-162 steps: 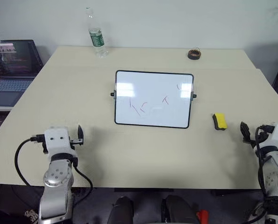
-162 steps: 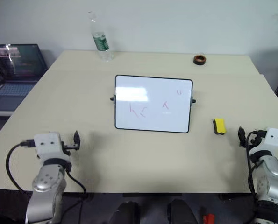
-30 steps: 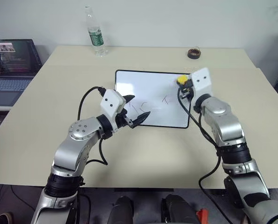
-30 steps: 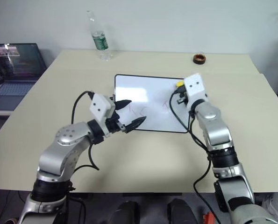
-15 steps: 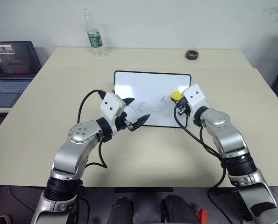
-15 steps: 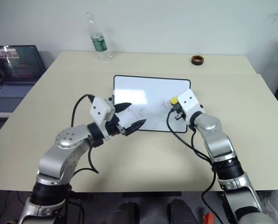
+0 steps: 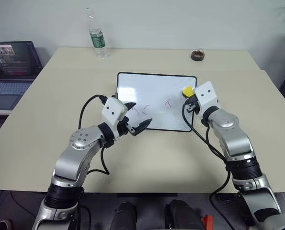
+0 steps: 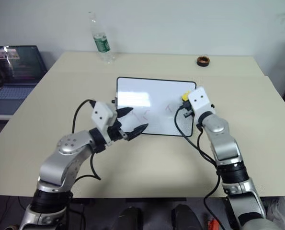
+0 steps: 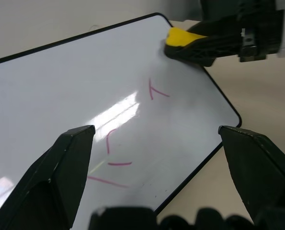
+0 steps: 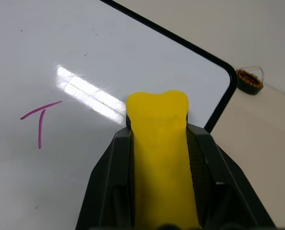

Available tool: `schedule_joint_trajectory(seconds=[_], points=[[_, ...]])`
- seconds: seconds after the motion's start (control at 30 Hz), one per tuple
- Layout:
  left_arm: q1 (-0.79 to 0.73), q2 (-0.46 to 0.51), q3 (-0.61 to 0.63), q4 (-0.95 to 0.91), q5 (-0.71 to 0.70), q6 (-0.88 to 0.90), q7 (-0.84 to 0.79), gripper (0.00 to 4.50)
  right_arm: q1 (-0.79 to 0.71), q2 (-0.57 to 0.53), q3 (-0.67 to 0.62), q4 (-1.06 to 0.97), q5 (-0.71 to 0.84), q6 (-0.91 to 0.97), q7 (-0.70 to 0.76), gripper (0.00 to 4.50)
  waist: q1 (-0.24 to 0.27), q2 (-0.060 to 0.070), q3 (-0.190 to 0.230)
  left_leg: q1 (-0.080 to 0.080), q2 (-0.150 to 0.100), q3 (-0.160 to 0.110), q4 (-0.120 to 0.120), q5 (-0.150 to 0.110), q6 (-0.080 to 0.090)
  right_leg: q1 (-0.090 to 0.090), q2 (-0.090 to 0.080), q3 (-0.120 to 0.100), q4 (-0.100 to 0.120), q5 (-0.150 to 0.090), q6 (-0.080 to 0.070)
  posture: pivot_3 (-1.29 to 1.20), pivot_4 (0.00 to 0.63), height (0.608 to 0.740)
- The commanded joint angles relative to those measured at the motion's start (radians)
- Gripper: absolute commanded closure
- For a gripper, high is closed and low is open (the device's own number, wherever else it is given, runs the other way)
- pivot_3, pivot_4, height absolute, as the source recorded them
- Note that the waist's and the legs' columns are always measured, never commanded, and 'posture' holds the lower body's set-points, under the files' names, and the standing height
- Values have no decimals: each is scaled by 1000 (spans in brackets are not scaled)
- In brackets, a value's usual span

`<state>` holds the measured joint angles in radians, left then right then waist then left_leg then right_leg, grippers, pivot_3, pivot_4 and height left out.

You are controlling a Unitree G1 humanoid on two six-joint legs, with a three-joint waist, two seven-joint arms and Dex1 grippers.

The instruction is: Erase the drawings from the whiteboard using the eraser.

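Both arms were low at the near desk edge in the oldest frames and the eraser lay on the desk right of the board; now the right gripper [image 10: 159, 191] is clamped on the eraser [image 7: 188, 91], holding it over the whiteboard's [image 7: 147, 86] far right corner. Can't tell if the dark underside touches the surface yet.

Left gripper [image 7: 137, 117] hangs with fingers spread wide over the board's near left edge, holding nothing. It may be there to steady the board.

Drawings [image 7: 143, 110]: the small mark that sat near the far right corner 5.4 s ago isn't visible now, so probably wiped, or hidden by the eraser. The T-shaped stroke [image 10: 39, 117] is intact, just beside the eraser. The group of strokes near the left gripper [image 9: 111, 160] is untouched.

Progress: early. Eraser picked up and brought to the board, one mark at most gone. Left: wipe the T, then sweep across to the left-side strokes.

Bottle [image 7: 98, 36], laptop [image 7: 13, 64] and a dark ring [image 7: 197, 55] sit well apart from the board.
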<state>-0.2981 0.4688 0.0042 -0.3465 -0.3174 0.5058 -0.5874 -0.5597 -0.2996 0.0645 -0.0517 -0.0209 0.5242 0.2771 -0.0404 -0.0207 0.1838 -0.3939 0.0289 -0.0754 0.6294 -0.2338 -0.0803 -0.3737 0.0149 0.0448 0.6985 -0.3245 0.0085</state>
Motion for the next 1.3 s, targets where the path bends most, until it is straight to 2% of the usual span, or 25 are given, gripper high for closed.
schedule_joint_trajectory(seconds=[0.03,0.2,0.4,0.6,0.77,0.87,1.1,1.3], points=[[43,28,87,-50,-43,12,5,0,27,9,-91,-143,98,-6,30,3398,0,0,0,-1,0,0,0,0,0,-1,0,0,0,0,0,0,150,740],[128,80,177,-65,-104,26,-33,0,184,-79,-105,-372,256,67,206,3398,8,0,0,-5,1,-1,-1,0,0,-3,-2,-1,-3,-1,1,0,150,740],[183,111,212,-59,-120,26,-40,0,370,-135,-131,-492,350,66,277,3398,9,0,0,-4,0,-2,-1,-1,0,-1,-2,-2,-3,-1,1,0,150,740],[187,113,202,-70,-127,31,-42,0,422,-145,-121,-517,379,58,290,3398,8,0,0,-3,-1,-2,0,0,0,-1,-1,-2,-2,-1,1,0,150,740],[182,111,196,-69,-126,34,-39,0,379,-135,-79,-510,351,31,277,3398,7,0,0,-3,-1,-1,-1,0,0,-1,-1,-1,-2,-1,1,0,150,740],[176,115,190,-64,-121,35,-42,0,295,-113,-32,-451,280,9,219,3398,5,0,0,-3,-1,-1,-1,0,0,-1,-1,-1,-2,-1,1,0,150,740],[150,117,138,-75,-108,40,-43,0,49,-33,72,-136,78,-123,83,3398,7,0,0,-3,-1,-1,-1,0,0,-2,-1,-1,-2,-1,1,0,150,740],[148,125,129,-77,-113,38,-45,0,-23,0,100,20,6,-182,53,3398,9,0,0,-5,0,-1,-1,0,0,-3,-1,-1,-3,-1,1,0,150,740]])
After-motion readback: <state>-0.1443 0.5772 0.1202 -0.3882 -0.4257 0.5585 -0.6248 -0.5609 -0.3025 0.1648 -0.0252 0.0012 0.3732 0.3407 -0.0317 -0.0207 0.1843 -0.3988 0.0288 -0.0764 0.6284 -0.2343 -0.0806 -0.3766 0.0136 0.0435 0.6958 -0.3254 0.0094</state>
